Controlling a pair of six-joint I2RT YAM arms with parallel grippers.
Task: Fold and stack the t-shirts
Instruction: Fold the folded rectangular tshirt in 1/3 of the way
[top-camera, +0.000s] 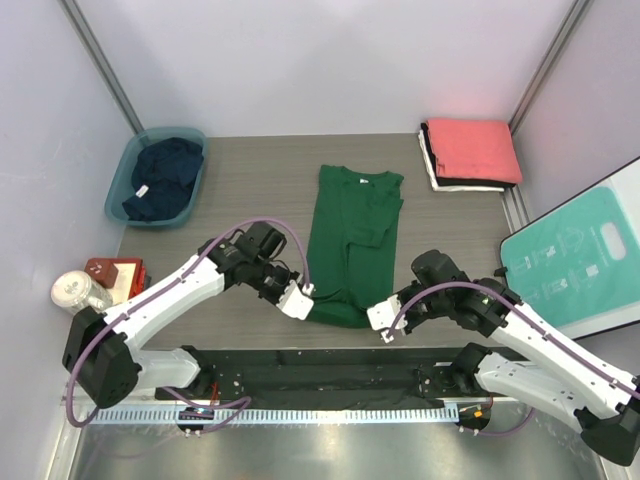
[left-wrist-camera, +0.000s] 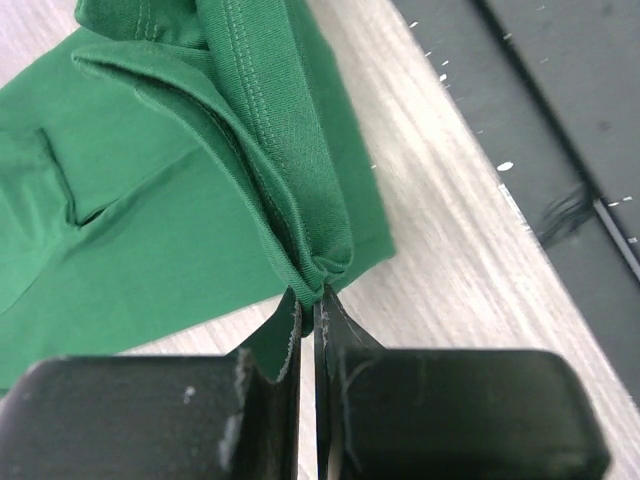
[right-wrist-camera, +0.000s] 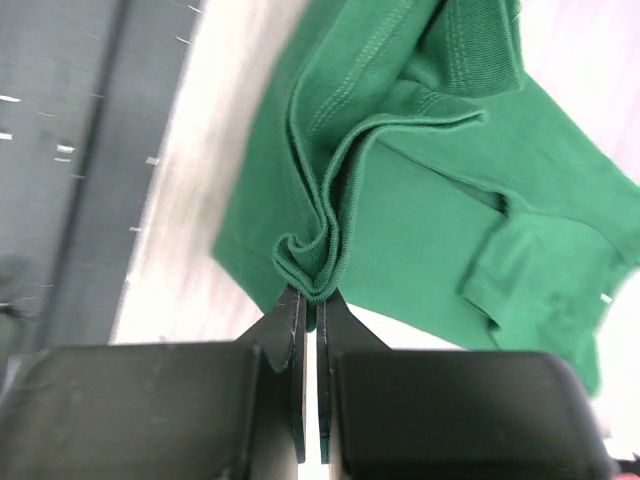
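Note:
The dark green t-shirt (top-camera: 350, 235) lies lengthwise in the middle of the table, sides folded in, collar at the far end. My left gripper (top-camera: 303, 296) is shut on its near left hem corner (left-wrist-camera: 315, 265), the cloth bunched at the fingertips. My right gripper (top-camera: 383, 318) is shut on its near right hem corner (right-wrist-camera: 315, 265), also bunched. A navy t-shirt (top-camera: 160, 178) lies in the teal tub. A folded coral-red t-shirt (top-camera: 472, 150) tops a stack with black and white ones (top-camera: 455, 184) at the far right.
The teal tub (top-camera: 122, 180) stands at the far left. A teal-and-white instruction board (top-camera: 575, 265) leans at the right edge. A red box (top-camera: 113, 272) and a pale jar (top-camera: 75, 291) sit at the near left. A black mat (top-camera: 330, 375) runs along the near edge.

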